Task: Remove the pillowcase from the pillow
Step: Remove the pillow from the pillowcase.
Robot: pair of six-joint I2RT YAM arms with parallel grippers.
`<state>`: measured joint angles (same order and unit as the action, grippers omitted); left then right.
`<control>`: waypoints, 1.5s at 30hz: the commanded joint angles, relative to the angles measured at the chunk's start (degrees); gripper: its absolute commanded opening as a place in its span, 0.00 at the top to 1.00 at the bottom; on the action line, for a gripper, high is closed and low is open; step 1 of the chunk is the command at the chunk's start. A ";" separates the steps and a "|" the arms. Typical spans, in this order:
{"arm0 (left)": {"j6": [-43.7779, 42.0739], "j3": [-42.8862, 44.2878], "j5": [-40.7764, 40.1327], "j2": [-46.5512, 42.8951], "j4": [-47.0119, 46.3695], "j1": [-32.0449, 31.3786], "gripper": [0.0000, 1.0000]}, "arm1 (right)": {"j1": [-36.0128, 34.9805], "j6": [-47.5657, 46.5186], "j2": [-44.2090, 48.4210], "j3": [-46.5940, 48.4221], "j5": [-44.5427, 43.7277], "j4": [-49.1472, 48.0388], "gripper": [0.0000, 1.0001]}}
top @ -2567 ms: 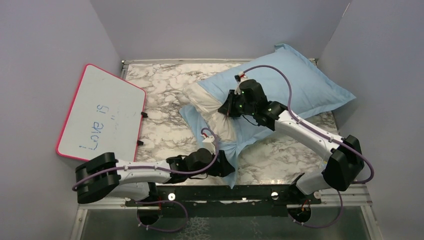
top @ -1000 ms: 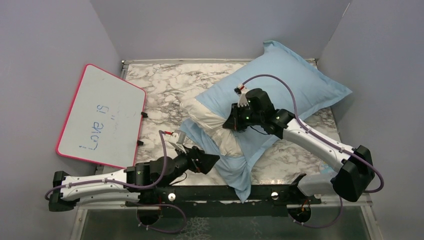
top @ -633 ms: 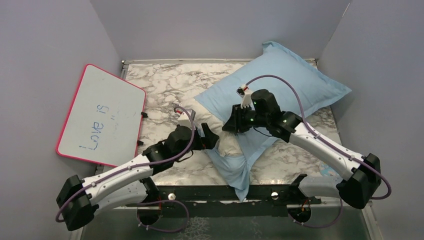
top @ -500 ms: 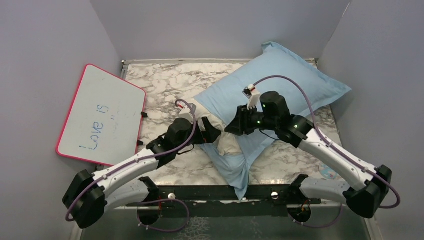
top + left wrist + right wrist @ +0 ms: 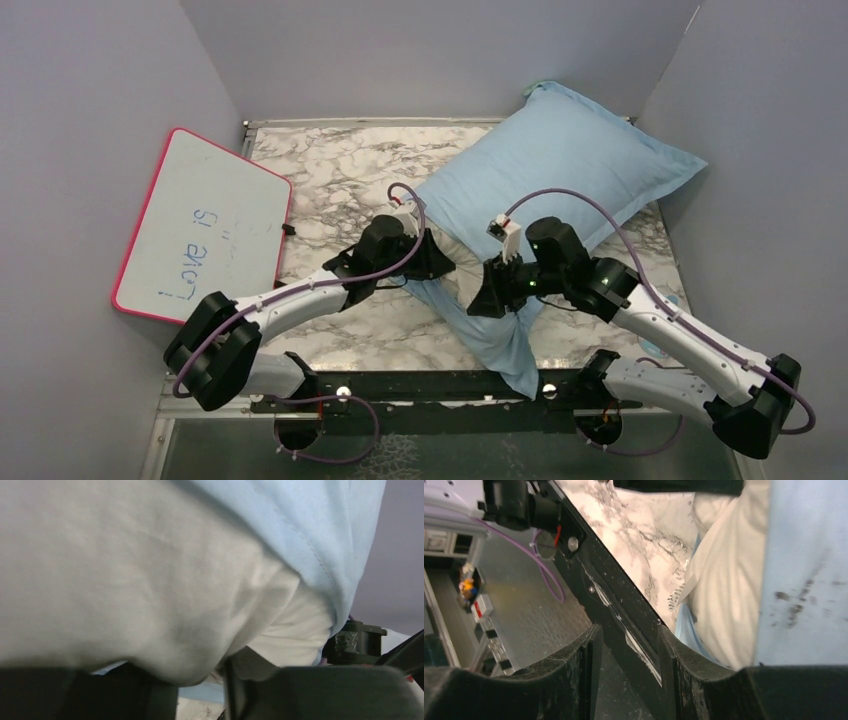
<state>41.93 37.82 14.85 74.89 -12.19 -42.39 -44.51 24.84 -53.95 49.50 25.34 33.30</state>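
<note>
The pillowcase (image 5: 560, 150), light blue, lies diagonally from the back right corner toward the front centre, its loose open end hanging at the front. My left gripper (image 5: 435, 262) is at that open end. In the left wrist view the cream-white pillow (image 5: 125, 570) bulges down between the fingers, pinched, with the pillowcase (image 5: 320, 525) hem above it. My right gripper (image 5: 488, 300) hovers just right of it, over the lower flap. In the right wrist view its jaws (image 5: 629, 630) stand open with nothing between them; pillow (image 5: 724, 590) and pillowcase (image 5: 804, 555) lie to their right.
A pink-framed whiteboard (image 5: 205, 235) leans at the left wall. The marble table (image 5: 340, 170) is boxed in by grey walls on three sides. A black rail (image 5: 430, 385) runs along the front edge, under the hanging flap.
My left arm swung from the front edge up to the pillow's exposed end and closed on the white fabric. My right gripper opened, let go and drew toward the front. The pillow stayed roughly in place.
</note>
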 commanded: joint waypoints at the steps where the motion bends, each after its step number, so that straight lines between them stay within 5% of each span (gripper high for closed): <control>1: -3.49 4.13 -0.41 0.56 1.74 -0.20 0.78 | -2.77 -5.85 -3.60 1.91 -2.30 4.01 0.51; 6: -4.59 5.16 -3.55 -0.30 4.50 -0.12 1.00 | -7.21 -8.87 -11.00 4.40 -6.54 5.97 0.50; 19: -4.78 4.23 -4.14 -2.97 6.15 -0.07 1.00 | -10.07 -9.77 -15.77 11.40 -20.65 8.96 0.45; 33: -2.53 3.92 -7.20 -3.21 7.38 0.32 1.00 | -10.09 -9.37 -16.34 7.18 -12.22 7.54 0.49; 42: -2.48 3.09 -7.13 -5.58 7.29 0.53 1.00 | -10.07 -12.66 -20.56 11.66 -25.10 12.57 0.48; 45: -2.22 2.55 -7.94 -6.48 7.16 0.79 1.00 | -10.11 -15.05 -22.95 12.09 -16.34 11.56 0.49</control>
<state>39.79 41.12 10.39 72.31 -3.29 -42.46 -54.59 13.85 -74.30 59.68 5.93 42.70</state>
